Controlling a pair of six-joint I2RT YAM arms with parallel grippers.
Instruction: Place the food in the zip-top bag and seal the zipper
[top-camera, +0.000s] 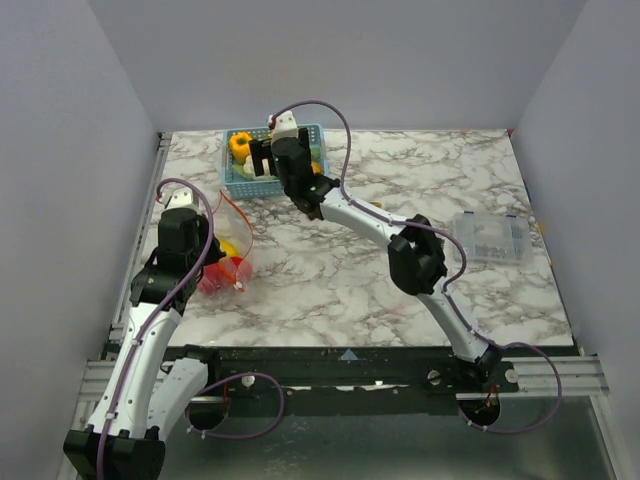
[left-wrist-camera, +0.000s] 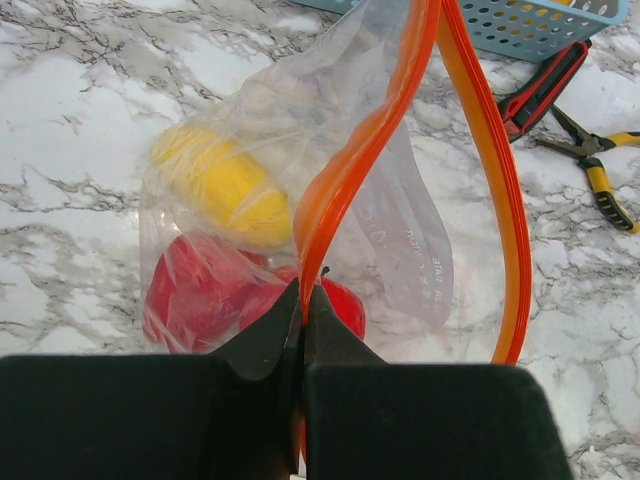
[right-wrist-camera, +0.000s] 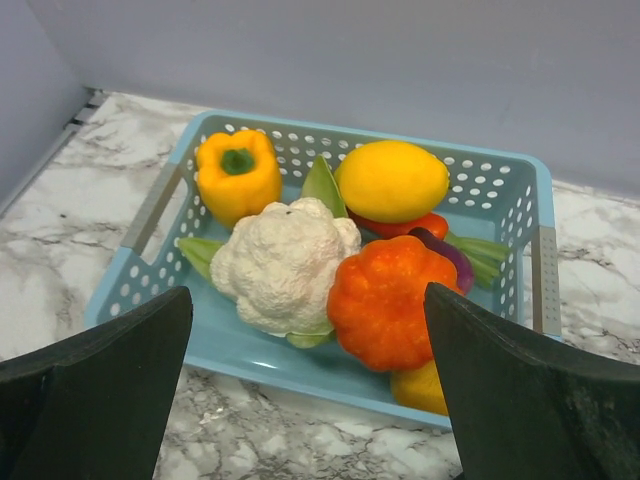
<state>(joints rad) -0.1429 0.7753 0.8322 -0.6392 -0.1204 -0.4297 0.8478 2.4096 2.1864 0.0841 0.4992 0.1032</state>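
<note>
Zip-top bag (left-wrist-camera: 400, 240) lies on the table (left-wrist-camera: 80, 130), left side, near the blue basket (right-wrist-camera: 500, 175). Mouth open, yellow food (left-wrist-camera: 220, 185) and red food (left-wrist-camera: 200, 290) inside. Left end effector (left-wrist-camera: 303, 300) pinched tight on the zipper (left-wrist-camera: 350, 170). Yellow-handled pliers (left-wrist-camera: 545, 85) beside the bag. Right end effector (right-wrist-camera: 308, 300) spread wide, empty, over the basket with cauliflower (right-wrist-camera: 280, 265), orange squash (right-wrist-camera: 385, 300), yellow pepper (right-wrist-camera: 238, 175).

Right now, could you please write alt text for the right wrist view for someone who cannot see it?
The right gripper, wide open, faces a blue basket on the marble table. In it lie a white cauliflower, an orange pumpkin, a yellow pepper and a yellow lemon, all toys.
</note>
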